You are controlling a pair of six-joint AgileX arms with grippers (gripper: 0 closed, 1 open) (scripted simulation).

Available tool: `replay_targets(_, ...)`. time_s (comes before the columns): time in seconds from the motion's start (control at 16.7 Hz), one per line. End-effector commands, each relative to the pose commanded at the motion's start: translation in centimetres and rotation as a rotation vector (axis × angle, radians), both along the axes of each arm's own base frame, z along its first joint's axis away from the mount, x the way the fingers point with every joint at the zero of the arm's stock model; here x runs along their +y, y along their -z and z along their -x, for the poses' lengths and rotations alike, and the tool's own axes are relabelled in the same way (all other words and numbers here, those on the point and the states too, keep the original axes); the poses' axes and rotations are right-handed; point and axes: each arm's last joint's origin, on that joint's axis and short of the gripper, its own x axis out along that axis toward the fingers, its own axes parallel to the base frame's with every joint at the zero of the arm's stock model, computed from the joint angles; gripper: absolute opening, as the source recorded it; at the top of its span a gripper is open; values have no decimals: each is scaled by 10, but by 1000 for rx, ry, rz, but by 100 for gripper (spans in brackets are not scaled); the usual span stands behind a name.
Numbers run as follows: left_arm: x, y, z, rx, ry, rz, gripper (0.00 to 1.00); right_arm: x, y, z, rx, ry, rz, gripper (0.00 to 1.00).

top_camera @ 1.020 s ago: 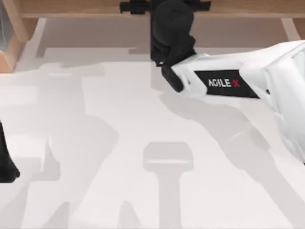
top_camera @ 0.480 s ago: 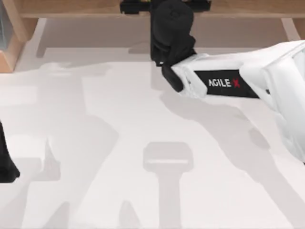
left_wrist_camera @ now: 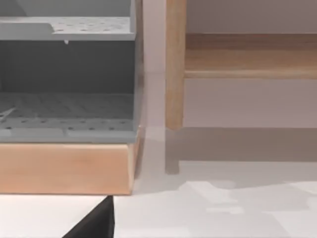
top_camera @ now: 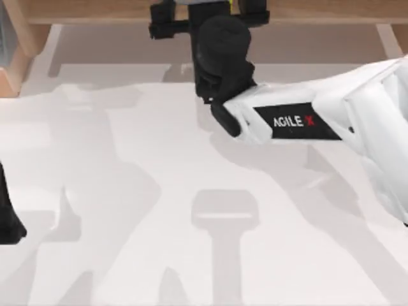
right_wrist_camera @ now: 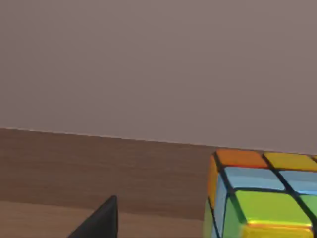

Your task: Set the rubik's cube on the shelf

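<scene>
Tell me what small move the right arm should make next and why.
Probably draw the right hand straight back from the shelf. In the right wrist view the rubik's cube appears to sit on the wooden board, so placing looks finished. The left arm is parked at the table's left edge.

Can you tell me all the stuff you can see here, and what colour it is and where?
rubik's cube: one, orange, yellow, blue and green tiles, on the wooden board seen in the right wrist view.
shelf: one, light-brown wood, along the far edge in the top view.
grey rack: one, grey with a wooden base, beside the shelf's post.
table: one, white, under both arms.
right arm's end effector: one, black, at the shelf, top middle.
left arm: one, black, parked at the left edge.
</scene>
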Motion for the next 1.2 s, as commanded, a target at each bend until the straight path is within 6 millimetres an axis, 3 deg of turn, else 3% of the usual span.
replay_targets(0.18, 0, 0, 0, 0, 0, 0, 100, -6, 10, 21, 3, -127, 153, 100)
replay_targets(0.36, 0, 0, 0, 0, 0, 0, 100, -53, 25, 35, -14, -247, 400, 100)
replay_targets(0.48, 0, 0, 0, 0, 0, 0, 100, -107, 44, 48, -13, -322, 603, 100)
replay_targets(0.66, 0, 0, 0, 0, 0, 0, 100, -207, 72, 80, -7, -396, 881, 100)
replay_targets(0.9, 0, 0, 0, 0, 0, 0, 100, -337, 65, 134, -91, -289, 1187, 100)
replay_targets(1.02, 0, 0, 0, 0, 0, 0, 100, -384, 60, 164, -111, -188, 1318, 100)
replay_targets(1.2, 0, 0, 0, 0, 0, 0, 100, -436, 57, 200, -74, -38, 1458, 100)
